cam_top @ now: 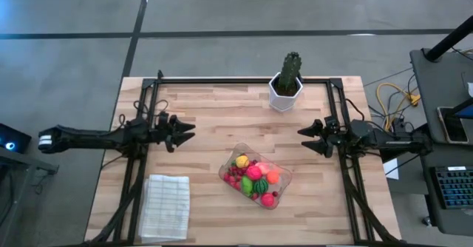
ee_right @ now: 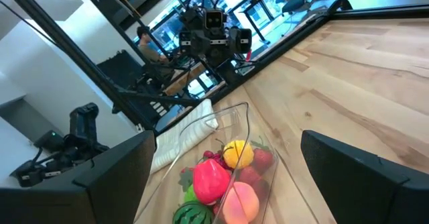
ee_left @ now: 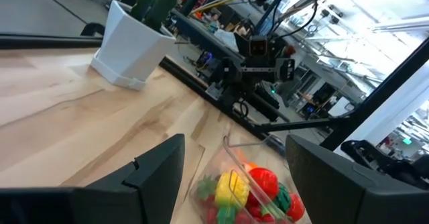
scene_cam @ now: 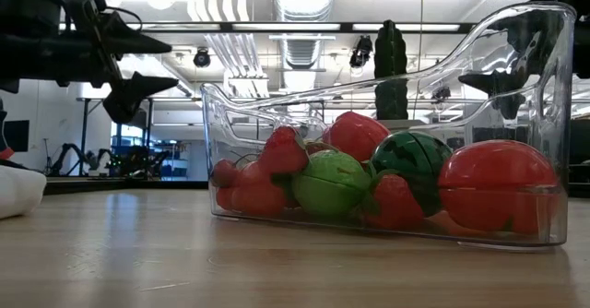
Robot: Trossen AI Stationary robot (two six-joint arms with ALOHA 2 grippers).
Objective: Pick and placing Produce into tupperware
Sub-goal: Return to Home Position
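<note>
The clear tupperware rests flat on the wooden table, near its middle front, and holds the produce: red berries, a green striped melon ball, and yellow, pink, orange and green pieces. The low view shows the produce piled inside the tupperware's wall. My left gripper hovers open above the table's left side, pointing level toward the right. My right gripper hovers open at the table's right side, pointing level toward the left. Both stand clear of the tupperware.
A dark green cactus in a white pot stands at the table's far edge. A white folded ribbed cloth lies at the near left corner. Bare wood lies between the grippers. Black frame rails run along the left, right and far edges.
</note>
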